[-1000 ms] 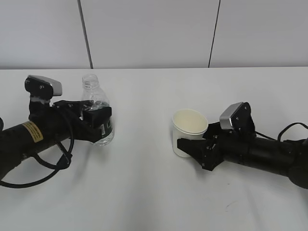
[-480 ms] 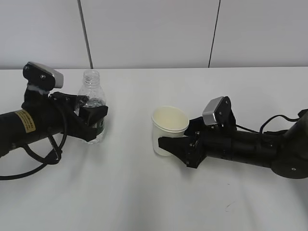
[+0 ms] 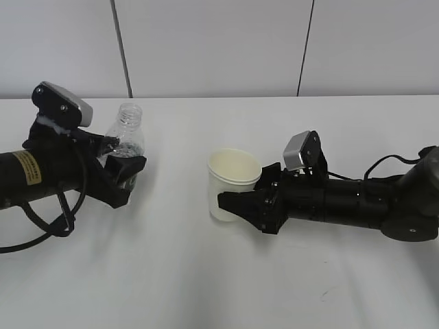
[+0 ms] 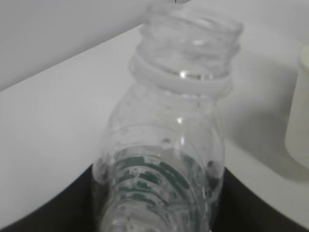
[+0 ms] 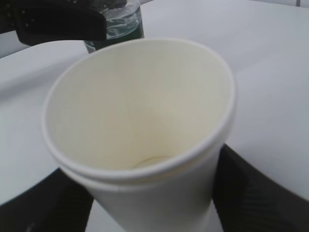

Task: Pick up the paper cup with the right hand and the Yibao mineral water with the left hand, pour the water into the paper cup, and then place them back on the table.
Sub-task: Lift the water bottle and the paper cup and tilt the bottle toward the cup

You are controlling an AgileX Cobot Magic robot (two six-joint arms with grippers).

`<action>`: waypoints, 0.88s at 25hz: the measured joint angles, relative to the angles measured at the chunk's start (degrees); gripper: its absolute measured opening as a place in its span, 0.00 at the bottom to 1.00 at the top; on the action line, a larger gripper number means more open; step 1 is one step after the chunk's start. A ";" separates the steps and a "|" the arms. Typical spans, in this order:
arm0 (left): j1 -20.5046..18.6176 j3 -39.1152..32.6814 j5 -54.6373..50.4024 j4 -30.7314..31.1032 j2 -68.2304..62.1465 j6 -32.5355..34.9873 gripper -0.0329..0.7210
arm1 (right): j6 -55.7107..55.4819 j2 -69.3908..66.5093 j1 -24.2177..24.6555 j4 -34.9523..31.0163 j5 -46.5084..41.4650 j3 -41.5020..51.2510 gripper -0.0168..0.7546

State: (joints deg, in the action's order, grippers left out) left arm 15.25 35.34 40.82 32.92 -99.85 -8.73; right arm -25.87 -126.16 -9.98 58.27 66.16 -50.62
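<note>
Exterior camera faces the table (image 3: 206,288) slantwise; both close wrist cameras share the paper cup (image 4: 298,111).

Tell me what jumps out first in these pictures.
Two black arms lie low over the white table, each with something in its pincer. On the left, the left pincer grips a clear, capless bottle tilted rightward. Near the centre, the right pincer clasps an empty cream paper cup.
</note>
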 joint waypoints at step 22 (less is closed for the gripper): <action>1.59 2.66 -16.09 2.26 7.91 6.57 0.55 | -8.82 -0.26 -0.05 9.80 -0.11 -6.17 0.72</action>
State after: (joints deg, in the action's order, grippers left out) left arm 16.84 38.00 24.73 35.17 -91.94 -2.16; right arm -34.68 -126.42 -10.03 68.07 66.05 -56.78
